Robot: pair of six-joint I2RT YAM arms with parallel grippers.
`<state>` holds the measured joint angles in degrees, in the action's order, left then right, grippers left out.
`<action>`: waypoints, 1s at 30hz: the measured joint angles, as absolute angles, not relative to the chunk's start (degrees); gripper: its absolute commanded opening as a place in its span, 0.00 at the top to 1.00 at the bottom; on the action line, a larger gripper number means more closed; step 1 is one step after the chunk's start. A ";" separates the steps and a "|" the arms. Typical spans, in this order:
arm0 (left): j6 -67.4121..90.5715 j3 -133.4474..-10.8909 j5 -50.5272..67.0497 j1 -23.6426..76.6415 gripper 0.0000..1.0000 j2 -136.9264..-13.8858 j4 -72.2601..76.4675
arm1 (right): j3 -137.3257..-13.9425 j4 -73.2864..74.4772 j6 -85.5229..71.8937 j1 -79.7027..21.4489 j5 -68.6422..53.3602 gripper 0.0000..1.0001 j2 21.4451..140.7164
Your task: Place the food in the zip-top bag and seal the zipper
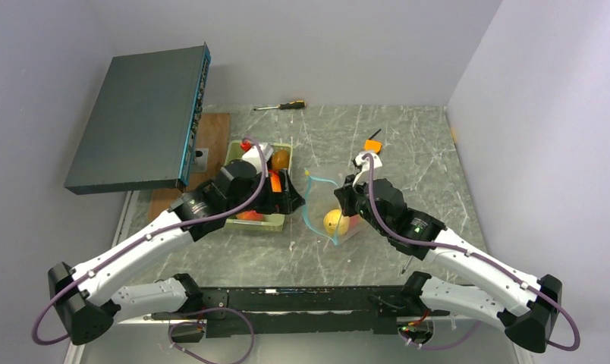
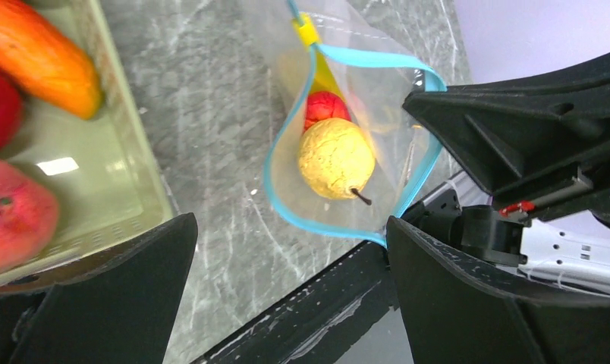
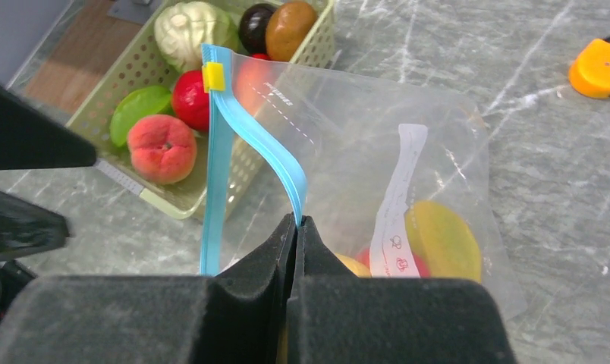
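Note:
The clear zip-top bag (image 1: 328, 212) lies right of the pale green tray (image 1: 256, 221); its mouth is held open. Its teal zipper (image 3: 218, 152) carries a yellow slider (image 3: 213, 76). My right gripper (image 3: 296, 221) is shut on one side of the zipper strip and holds it up. Inside the bag are a yellow pear (image 2: 336, 158), a red fruit (image 2: 325, 108) and a yellow-green mango (image 3: 442, 239). My left gripper (image 2: 290, 296) is open and empty, above the table between tray and bag. The tray holds a peach (image 3: 161, 144), a carrot (image 2: 44, 57) and several other foods.
A small orange tool (image 1: 372, 144) lies behind the bag. A screwdriver (image 1: 283, 105) lies at the far edge. A dark flat box (image 1: 143, 117) leans at the back left over a wooden board (image 1: 215, 129). The right arm (image 2: 529, 136) stands close to my left gripper.

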<state>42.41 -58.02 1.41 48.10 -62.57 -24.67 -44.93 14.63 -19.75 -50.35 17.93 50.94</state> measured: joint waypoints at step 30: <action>39.83 -57.41 -4.58 48.10 0.00 -46.48 -33.78 | -60.20 47.64 -32.86 -32.91 25.71 1.00 65.73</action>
